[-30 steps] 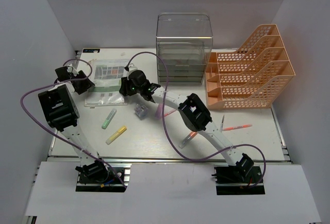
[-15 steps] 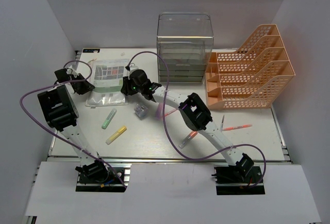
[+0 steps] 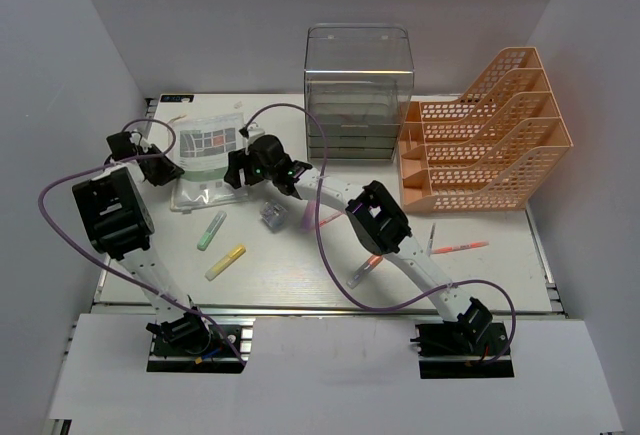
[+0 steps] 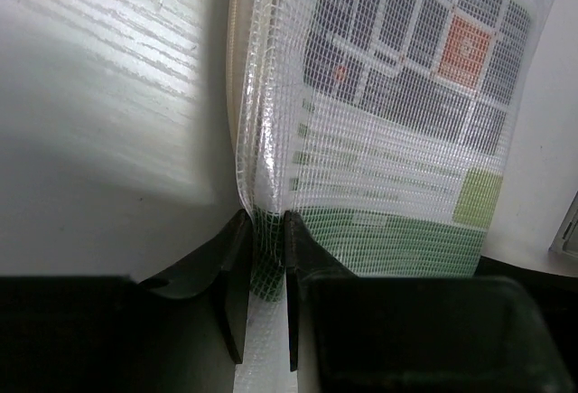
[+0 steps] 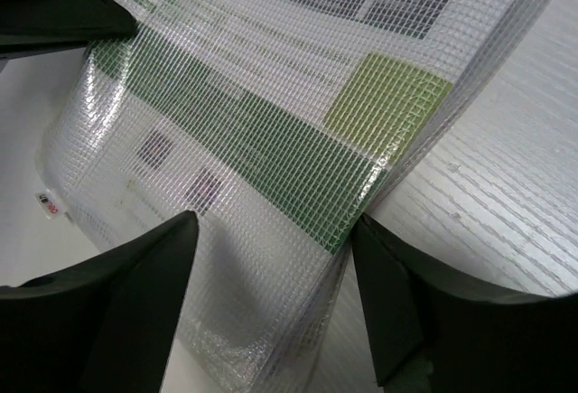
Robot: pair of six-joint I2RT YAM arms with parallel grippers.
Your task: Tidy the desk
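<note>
Since a second ago, our left hand has pinched shut on the pouch at its edge and tipped it up from the surface, which lies just below both arms. Our right hand has spread open astride the opposite edge, likely releasing so the left can carry it.

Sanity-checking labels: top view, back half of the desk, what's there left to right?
Left hand → mesh pouch → right hand → clear drawer box → orange mesh rack.
</note>
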